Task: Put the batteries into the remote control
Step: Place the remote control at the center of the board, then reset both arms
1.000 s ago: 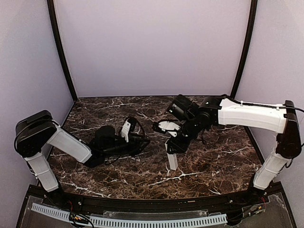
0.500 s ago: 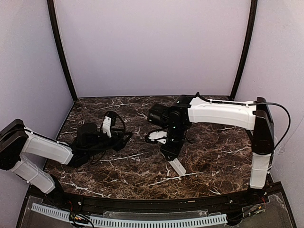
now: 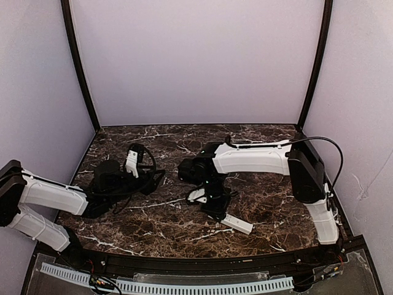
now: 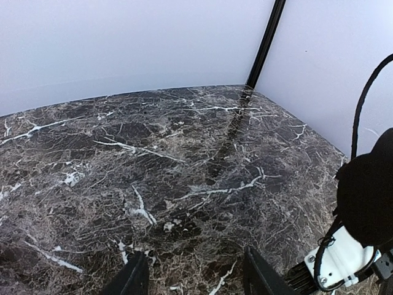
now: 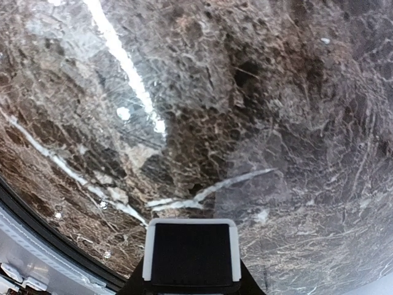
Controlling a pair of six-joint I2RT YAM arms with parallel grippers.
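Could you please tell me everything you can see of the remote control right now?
The remote control is a slim white bar that looks like plastic. From above it slants toward the near right, low over the marble table. Whether its free end rests on the surface I cannot tell. Its other end is clamped in the right gripper. The right wrist view shows a dark rectangular section of it, framed in white, at the bottom edge of the picture.
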